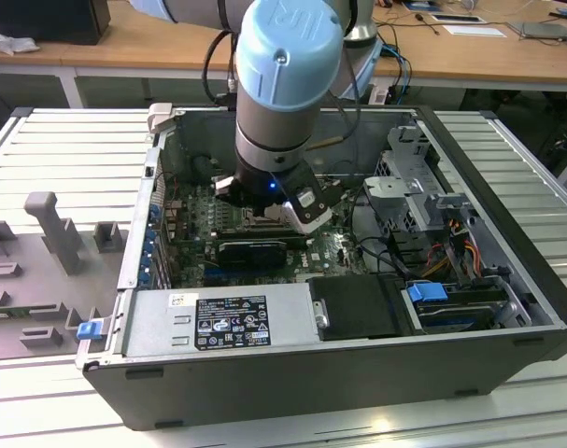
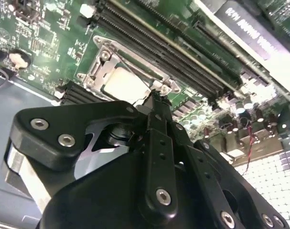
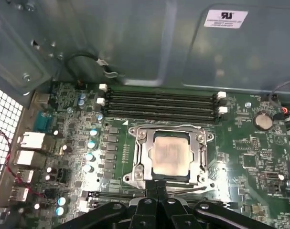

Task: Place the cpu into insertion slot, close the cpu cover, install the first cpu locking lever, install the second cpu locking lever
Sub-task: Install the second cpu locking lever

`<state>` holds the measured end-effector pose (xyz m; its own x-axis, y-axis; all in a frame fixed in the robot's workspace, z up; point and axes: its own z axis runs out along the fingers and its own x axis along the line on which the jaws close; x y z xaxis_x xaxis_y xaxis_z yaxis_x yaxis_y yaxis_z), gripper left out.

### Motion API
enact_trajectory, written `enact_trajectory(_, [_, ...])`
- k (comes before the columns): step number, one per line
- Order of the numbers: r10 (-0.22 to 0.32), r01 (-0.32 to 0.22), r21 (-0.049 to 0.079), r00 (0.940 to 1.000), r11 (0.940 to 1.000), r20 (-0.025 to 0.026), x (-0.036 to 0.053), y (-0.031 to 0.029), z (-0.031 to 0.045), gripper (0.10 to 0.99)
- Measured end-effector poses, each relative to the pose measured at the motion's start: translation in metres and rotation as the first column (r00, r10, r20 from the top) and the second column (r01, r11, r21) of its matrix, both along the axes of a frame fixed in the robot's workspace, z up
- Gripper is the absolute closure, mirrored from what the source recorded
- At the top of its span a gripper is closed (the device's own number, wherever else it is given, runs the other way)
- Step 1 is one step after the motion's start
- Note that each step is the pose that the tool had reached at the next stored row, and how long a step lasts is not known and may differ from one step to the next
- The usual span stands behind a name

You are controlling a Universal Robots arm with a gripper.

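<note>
Where the first wrist view bares the cpu [image 3: 170, 156] under the cpu cover [image 3: 169, 138], tool [image 3: 156, 185] seemingly closed, empty.

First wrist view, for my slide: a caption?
Fingers closed at the socket's edge, CPU seated under the lowered cover.

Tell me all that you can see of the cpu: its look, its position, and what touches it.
The cpu is a small flat square chip with a pale silver-beige, matte metal top, faintly discoloured toward its middle. It lies flat in the insertion slot on the green motherboard, beside the long black memory slots. The cpu cover is folded down around it, so its top shows through the cover's window. The gripper sits closed at the socket's edge nearest the wrist; whether it touches the chip is unclear.
</note>
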<state>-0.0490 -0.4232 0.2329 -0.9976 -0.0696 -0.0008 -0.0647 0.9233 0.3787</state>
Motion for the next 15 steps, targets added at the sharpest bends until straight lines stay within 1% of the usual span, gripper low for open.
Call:
enact_trajectory(1, [0.000, 0.000, 0.000, 1.0000, 1.0000, -0.0001, -0.0026, -0.0001, -0.0013, 0.980])
enact_trajectory(2, [0.000, 0.000, 0.000, 1.0000, 1.0000, -0.0001, -0.0086, -0.0001, -0.0064, 0.980])
enact_trajectory(5, [-0.020, 0.020, 0.000, 0.9998, 0.9998, -0.0002, -0.0133, -0.0001, -0.0186, 0.980])
enact_trajectory(7, [-0.019, 0.019, 0.000, 0.9998, 0.9998, -0.0001, -0.0194, -0.0001, -0.0218, 0.980])
enact_trajectory(8, [-0.020, 0.020, 0.001, 0.9998, 0.9998, -0.0001, -0.0211, -0.0001, -0.0240, 0.980])
enact_trajectory(12, [-0.028, 0.028, 0.002, 0.9996, 0.9996, -0.0002, -0.0226, -0.0001, -0.0298, 0.980])
enact_trajectory(15, [-0.030, 0.030, 0.009, 0.9996, 0.9995, -0.0004, -0.0245, -0.0001, -0.0323, 0.980])
